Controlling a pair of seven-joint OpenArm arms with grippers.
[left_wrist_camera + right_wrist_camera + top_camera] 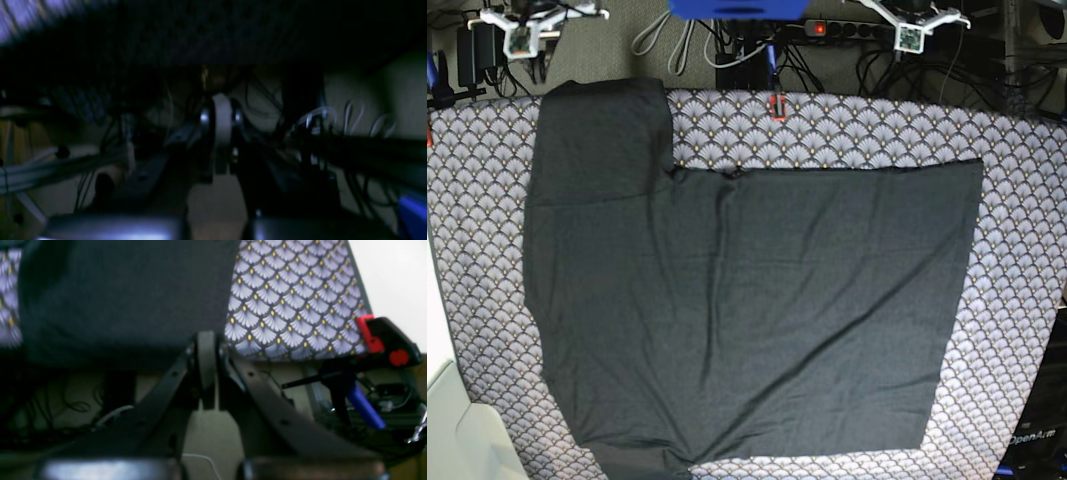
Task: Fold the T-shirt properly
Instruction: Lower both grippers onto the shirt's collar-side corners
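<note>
The black T-shirt (pixel 747 310) lies flat and spread on the fan-scale patterned cloth (pixel 877 130). One sleeve (pixel 607 120) reaches up at the far left; no print shows. My right gripper (pixel 524 30) is beyond the table's far edge, apart from the shirt. In the right wrist view it (pixel 206 373) is shut and empty, below the shirt's hanging edge (pixel 116 296). My left gripper (pixel 914 30) is also beyond the far edge. In the dark left wrist view it (pixel 218 140) looks shut and empty.
A red and black clamp (pixel 383 336) grips the cloth's edge (pixel 283 300); it also shows in the base view (pixel 776 105). Cables and a power strip (pixel 847 30) lie behind the table. A blue part (pixel 737 8) sits at the top centre.
</note>
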